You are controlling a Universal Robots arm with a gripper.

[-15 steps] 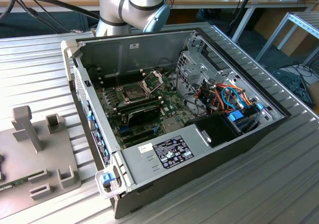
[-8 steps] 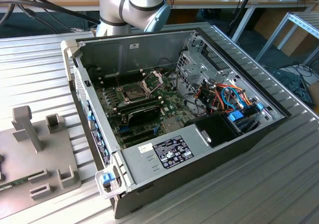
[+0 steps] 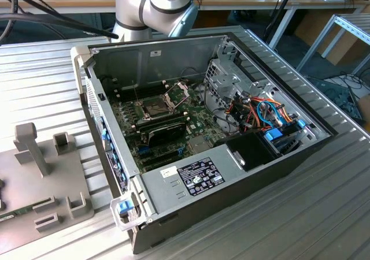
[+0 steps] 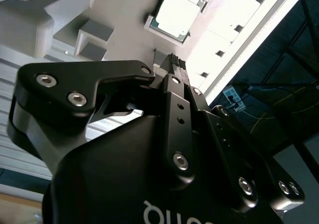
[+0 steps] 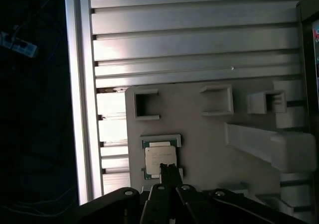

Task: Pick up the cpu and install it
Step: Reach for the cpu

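Since the gripper [image 5: 169, 168] has its two thin fingers pressed together with nothing between them, still well above the cpu [image 5: 159, 157], I'd say you're coming up to the pickup, so take it slow. The chip lies flat in a shallow square pocket of the grey fixture plate [image 5: 209, 149], which sits on the ribbed table [image 5: 199, 45] close to its edge. To do this well you'd want the fingers spread wider than the chip, centred and squared to its sides, so they grip the edges and don't scrape the metal top or catch the pocket rim. Hard calls: in the first wrist view the tips cover one edge of the chip, so they seem to touch it, though they're well above it. In the exterior view the plate is cut off at the lower left of the frame, and the open socket [image 3: 156, 107] near the middle is too dark to read.
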